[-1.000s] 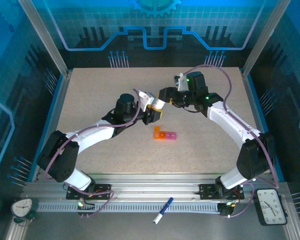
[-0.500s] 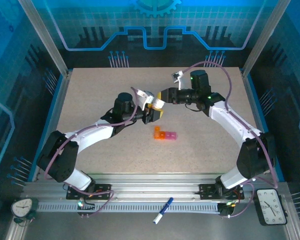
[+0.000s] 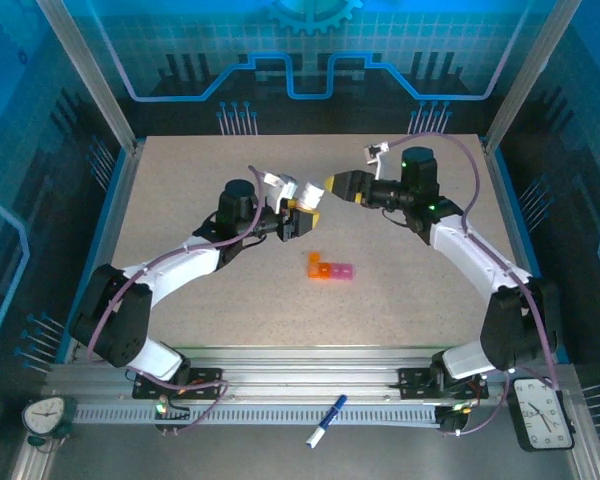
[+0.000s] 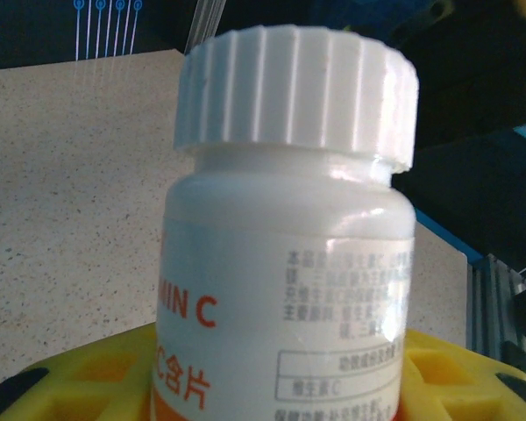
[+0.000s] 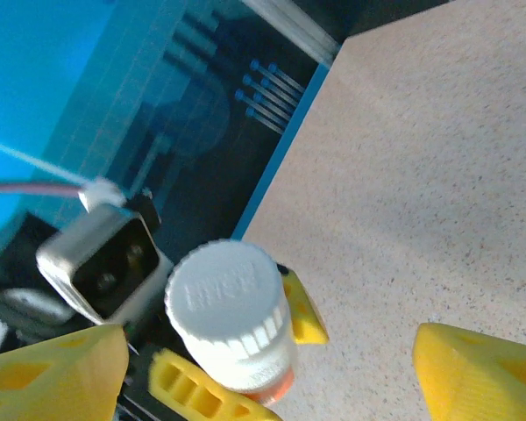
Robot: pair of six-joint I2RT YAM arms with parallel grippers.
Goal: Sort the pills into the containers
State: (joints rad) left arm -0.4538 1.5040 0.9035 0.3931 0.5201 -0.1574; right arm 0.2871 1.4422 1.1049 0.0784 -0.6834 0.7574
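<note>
Top external view first: the speckled table (image 3: 180,190) takes up the middle of the enclosure. Both arms reach in from its 6 o'clock edge and meet a little toward 12 o'clock of its centre.

The left arm (image 3: 170,270) comes up from 7 o'clock and the right arm (image 3: 470,250) from 5 o'clock.

The left gripper (image 3: 302,204) is clamped on a white-capped bottle (image 3: 310,191), held off the table. In the left wrist view the bottle (image 4: 289,263) stands upright between the yellow fingers (image 4: 451,373), and its base is cut off by the bottom edge. Orange lettering runs off its left side.

The right gripper (image 3: 333,186) sits at 3 o'clock of the cap, very near it. From above I cannot tell whether they touch. In the right wrist view its yellow fingers (image 5: 478,377) are spread wide, with the ribbed cap of the bottle (image 5: 228,303) out ahead of them and apart from both.

The containers (image 3: 329,269) lie on the table at 6 o'clock of the bottle, apart from both grippers, orange cells at 9 o'clock and pink at 3 o'clock. Their lids and contents are too small to make out.
</note>
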